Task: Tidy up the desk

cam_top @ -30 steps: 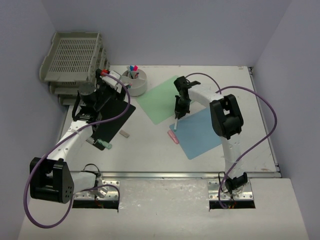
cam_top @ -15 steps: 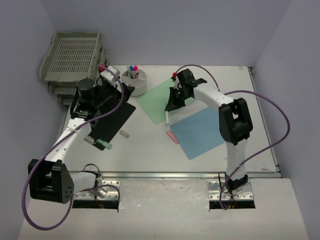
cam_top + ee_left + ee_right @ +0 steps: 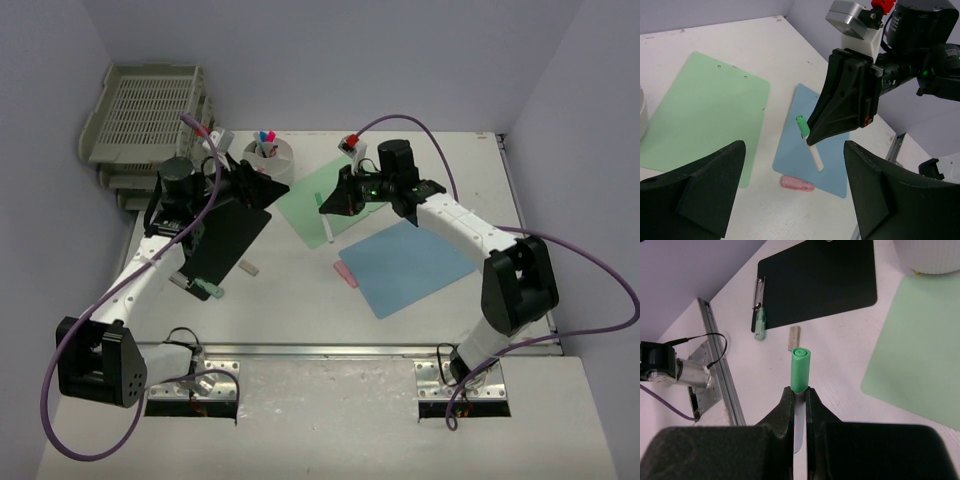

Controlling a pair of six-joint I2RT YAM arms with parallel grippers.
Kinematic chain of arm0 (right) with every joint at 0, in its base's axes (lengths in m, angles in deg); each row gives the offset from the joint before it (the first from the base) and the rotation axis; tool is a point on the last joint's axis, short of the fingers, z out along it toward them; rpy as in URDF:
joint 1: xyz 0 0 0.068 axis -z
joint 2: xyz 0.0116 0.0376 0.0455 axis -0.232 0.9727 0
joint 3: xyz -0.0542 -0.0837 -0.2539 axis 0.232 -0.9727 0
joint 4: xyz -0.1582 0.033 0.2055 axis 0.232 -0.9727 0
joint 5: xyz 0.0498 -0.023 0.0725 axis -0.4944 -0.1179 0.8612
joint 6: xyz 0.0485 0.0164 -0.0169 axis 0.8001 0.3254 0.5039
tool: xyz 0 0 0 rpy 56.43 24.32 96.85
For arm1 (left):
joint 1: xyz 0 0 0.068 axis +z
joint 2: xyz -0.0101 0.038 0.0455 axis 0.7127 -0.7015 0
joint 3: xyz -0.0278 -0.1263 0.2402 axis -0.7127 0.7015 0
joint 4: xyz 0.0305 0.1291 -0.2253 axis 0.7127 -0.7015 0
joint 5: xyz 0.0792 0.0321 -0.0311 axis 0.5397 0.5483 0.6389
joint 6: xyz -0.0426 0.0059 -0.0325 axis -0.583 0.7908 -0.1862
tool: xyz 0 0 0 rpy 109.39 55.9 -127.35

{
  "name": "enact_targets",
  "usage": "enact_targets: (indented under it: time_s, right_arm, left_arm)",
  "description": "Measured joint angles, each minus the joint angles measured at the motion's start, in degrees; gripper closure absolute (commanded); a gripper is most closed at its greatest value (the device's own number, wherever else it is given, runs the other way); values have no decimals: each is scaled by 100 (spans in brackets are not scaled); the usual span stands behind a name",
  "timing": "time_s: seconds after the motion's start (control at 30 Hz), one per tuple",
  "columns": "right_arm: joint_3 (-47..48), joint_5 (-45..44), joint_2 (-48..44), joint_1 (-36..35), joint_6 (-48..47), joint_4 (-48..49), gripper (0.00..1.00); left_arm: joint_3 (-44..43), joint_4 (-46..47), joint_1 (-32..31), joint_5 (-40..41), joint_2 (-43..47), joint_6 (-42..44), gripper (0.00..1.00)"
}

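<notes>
The desk (image 3: 300,300) is a wide white tabletop with a metal rail along its near edge. My right gripper (image 3: 330,207) hangs above the desk's middle, shut on a white marker with a green cap (image 3: 328,232). In the right wrist view the cap (image 3: 800,369) sticks out past the gripper (image 3: 800,390), and the body is pinched between the jaws. My left gripper (image 3: 268,188) is raised over the black clipboard (image 3: 225,240) and points right at the marker (image 3: 809,145). It is open (image 3: 795,195), with nothing between its fingers.
A green sheet (image 3: 312,205) and a blue sheet (image 3: 405,262) lie flat mid-desk, with a pink eraser (image 3: 346,274) beside them. A small grey piece (image 3: 249,268) and a green-capped item (image 3: 207,290) lie by the clipboard. A white cup of markers (image 3: 268,160) and grey stacked trays (image 3: 145,115) stand at the back left.
My right arm has swung left and lifted the marker away from the blue sheet. My left gripper has turned right toward it, with its jaws a little narrower.
</notes>
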Motion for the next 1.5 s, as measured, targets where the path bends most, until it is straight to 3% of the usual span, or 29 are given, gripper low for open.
enact_targets:
  time_s: [0.27,0.63,0.73,0.93,0.97,1.07,1.2,1.3,1.5]
  right_arm:
    - [40,305,46,-278,45,187,100]
    - [401,558,118,-474,231,190,100]
    - [450,605,118,-520,267,190,100]
    - [470,578,139,-572,315,168,100]
    - [480,578,155,-575,318,164,98]
    - [537,590,219,-584,318,161,75]
    - [634,568,260,-599,374,108,26]
    - [715,409,260,-610,347,-6,21]
    - [687,116,259,-522,295,-208,20]
  left_arm:
    - [105,-8,-596,173,-126,-90,41]
    - [148,-48,-694,447,-444,-88,53]
    - [148,-39,-722,448,-457,-92,61]
    - [151,71,-743,327,-455,-158,97]
    - [152,105,-751,297,-455,-192,100]
    - [163,143,-769,284,-455,-255,100]
    - [170,104,-766,318,-455,-217,100]
    - [153,-40,-729,434,-455,-37,100]
    - [-244,-684,-415,1070,-457,774,100]
